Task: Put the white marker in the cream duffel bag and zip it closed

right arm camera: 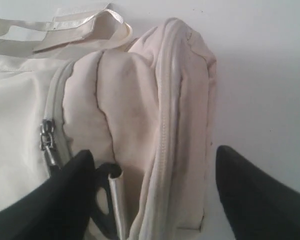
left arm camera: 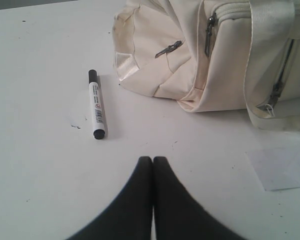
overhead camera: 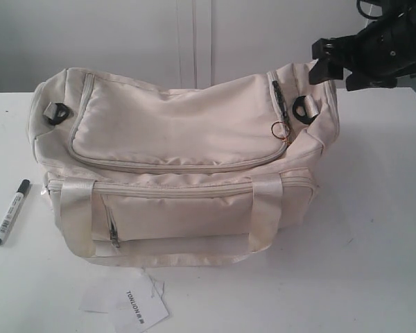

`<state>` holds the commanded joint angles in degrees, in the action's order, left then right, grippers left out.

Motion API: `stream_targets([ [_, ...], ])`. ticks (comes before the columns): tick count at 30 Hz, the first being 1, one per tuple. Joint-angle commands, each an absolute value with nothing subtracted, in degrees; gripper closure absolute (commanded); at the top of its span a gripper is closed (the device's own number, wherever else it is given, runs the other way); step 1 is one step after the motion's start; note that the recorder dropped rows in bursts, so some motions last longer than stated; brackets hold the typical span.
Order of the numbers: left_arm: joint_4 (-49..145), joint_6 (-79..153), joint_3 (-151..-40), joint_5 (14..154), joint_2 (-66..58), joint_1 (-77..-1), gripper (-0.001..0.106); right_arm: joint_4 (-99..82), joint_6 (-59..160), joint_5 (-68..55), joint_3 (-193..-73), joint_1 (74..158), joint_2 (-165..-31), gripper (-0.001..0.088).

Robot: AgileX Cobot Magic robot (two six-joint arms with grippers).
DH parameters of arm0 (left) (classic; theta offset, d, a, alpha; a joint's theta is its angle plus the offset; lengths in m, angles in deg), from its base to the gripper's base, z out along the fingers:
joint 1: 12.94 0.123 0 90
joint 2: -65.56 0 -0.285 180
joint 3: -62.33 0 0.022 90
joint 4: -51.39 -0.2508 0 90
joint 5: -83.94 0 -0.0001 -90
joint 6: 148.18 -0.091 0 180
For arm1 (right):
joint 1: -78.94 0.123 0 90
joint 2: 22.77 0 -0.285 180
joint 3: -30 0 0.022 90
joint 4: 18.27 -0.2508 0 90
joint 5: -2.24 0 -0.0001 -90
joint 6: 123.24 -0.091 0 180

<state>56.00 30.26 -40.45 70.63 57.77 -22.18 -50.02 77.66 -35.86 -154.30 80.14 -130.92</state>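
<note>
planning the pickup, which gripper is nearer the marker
Left. The left gripper is just short of the marker; the right gripper is over the bag, at its opposite end.

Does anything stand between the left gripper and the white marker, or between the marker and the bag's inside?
Nothing visible lies between the left gripper and the white marker, only table. But the top flap of the cream duffel bag looks zipped shut.

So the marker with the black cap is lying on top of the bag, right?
Not on top. The marker with the black cap is lying on the table beside the bag, as the exterior view shows.
</note>
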Motion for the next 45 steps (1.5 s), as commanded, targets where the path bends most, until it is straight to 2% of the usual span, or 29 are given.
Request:
stream_targets([
  [7, 56.00, 30.26, -40.45, 70.63, 57.77, -22.18, 0.105, -52.52, 77.66, -35.07, -154.30, 80.14, -132.80, 0.0240],
  [9, 56.00, 30.26, -40.45, 70.63, 57.77, -22.18, 0.105, -52.63, 77.66, -35.07, -154.30, 80.27, -133.18, 0.0301],
  [11, 56.00, 30.26, -40.45, 70.63, 57.77, -22.18, 0.105, -52.63, 79.07, -34.97, -154.30, 80.27, -133.41, 0.0459],
  [14, 56.00, 30.26, -40.45, 70.63, 57.77, -22.18, 0.105, -52.63, 79.73, -34.81, -154.30, 80.27, -133.53, 0.0875],
  [40, 56.12, 30.39, -40.45, 70.84, 57.77, -22.18, 0.105, -53.19, 80.16, -33.48, -154.30, 80.27, -133.53, 0.0868],
  [45, 59.75, 33.49, -40.45, 78.03, 57.77, -22.18, 0.105, -53.19, 80.16, -33.58, -154.30, 80.27, -133.53, 0.0868],
])
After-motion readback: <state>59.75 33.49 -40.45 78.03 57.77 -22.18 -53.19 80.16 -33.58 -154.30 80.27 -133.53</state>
